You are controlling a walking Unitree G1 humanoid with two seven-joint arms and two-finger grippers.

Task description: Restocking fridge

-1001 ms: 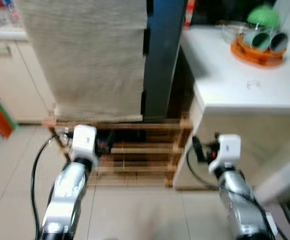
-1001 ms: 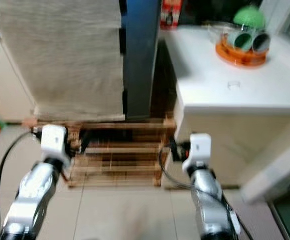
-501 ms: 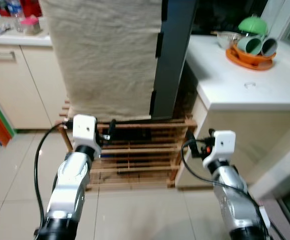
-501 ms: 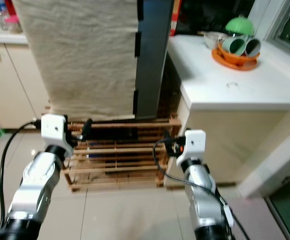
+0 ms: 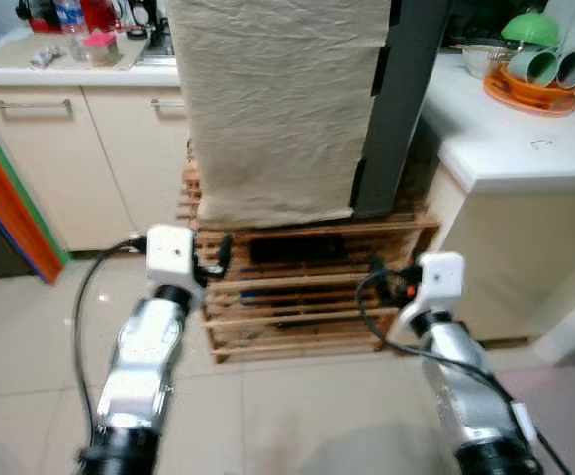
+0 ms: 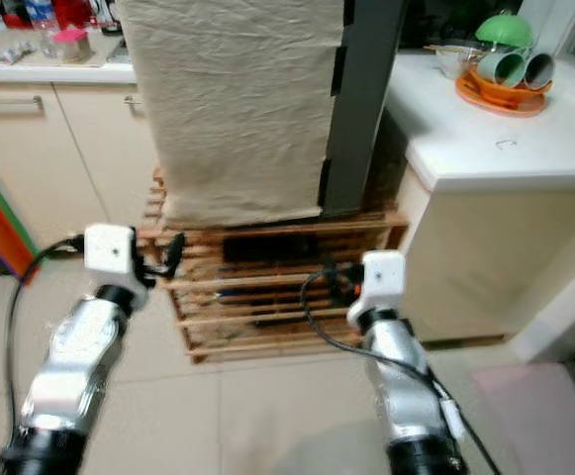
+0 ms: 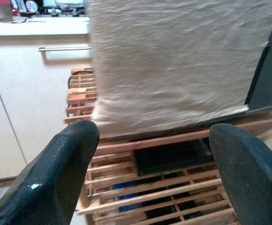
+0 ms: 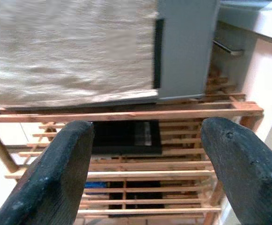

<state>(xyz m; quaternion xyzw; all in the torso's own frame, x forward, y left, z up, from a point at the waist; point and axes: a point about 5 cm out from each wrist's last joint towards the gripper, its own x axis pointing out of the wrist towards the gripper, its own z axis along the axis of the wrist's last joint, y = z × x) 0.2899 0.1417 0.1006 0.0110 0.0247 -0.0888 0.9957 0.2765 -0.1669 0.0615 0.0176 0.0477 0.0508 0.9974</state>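
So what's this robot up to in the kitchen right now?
It is standing in front of a tall grey fridge draped with a beige cloth, which sits on a slatted wooden rack. Both arms are raised toward it: the left end effector and the right end effector are open and hold nothing. To the robot's right, a white counter carries an orange tray of green cups. Nothing has been picked up for restocking yet.
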